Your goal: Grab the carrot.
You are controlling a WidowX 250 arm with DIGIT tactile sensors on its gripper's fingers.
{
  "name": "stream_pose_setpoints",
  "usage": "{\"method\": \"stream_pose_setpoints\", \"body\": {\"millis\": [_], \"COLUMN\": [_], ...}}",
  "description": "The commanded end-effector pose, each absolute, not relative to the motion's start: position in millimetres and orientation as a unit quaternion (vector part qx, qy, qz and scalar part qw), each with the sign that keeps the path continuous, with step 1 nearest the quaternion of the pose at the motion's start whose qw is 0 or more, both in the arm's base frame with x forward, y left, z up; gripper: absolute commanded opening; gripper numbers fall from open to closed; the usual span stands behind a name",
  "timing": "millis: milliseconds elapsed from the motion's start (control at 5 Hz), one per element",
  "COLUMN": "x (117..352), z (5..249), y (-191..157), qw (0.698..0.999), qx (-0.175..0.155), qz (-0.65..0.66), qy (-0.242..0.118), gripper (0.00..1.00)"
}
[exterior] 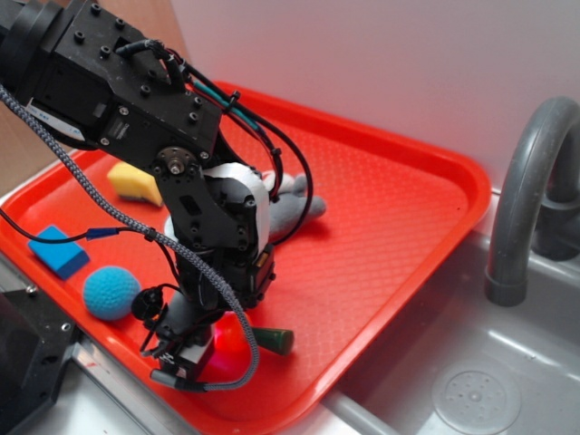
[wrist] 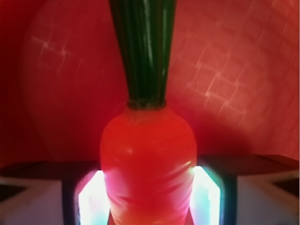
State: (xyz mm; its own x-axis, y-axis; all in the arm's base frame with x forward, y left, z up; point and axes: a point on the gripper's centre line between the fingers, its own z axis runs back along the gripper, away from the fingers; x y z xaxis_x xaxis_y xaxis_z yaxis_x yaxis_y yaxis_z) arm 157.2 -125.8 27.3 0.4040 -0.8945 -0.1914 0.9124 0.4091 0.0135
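Down at the near edge of the red tray point(exterior: 399, 208), the pincer point(exterior: 192, 355) is clenched on the carrot point(wrist: 147, 164), its pads point(wrist: 89, 201) pressed to both orange flanks. The green stub points away. A blue ball point(exterior: 111, 292) sits just beside.

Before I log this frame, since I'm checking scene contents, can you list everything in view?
carrot: one, orange with dark green stub, near front edge of tray, between the gripper's fingers
ball: one, blue, tray's left front
block: one, blue, left of ball
sponge: one, yellow, tray's back left
soft toy: one, grey, mid-tray, partly behind arm
tray: one, red, over sink
faucet: one, grey, right
sink: one, grey, lower right
gripper: one, black, fingers at either side of carrot
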Motion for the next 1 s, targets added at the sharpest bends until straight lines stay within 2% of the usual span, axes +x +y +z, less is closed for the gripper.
{"method": "stream_pose_setpoints", "body": {"millis": [0,200,400,600,800], "x": [169,176,172,167,170], "z": [127,176,208,215,213], "y": [-83,-51,-40,-33,-33], "qw": [0.919,0.956,0.974,0.985,0.987], "qx": [0.031,0.029,0.022,0.019,0.004], "qz": [-0.393,-0.292,-0.224,-0.167,-0.162], "qy": [-0.005,-0.015,-0.025,-0.04,-0.025], "gripper": [0.0,0.0,0.0,0.0,0.0]}}
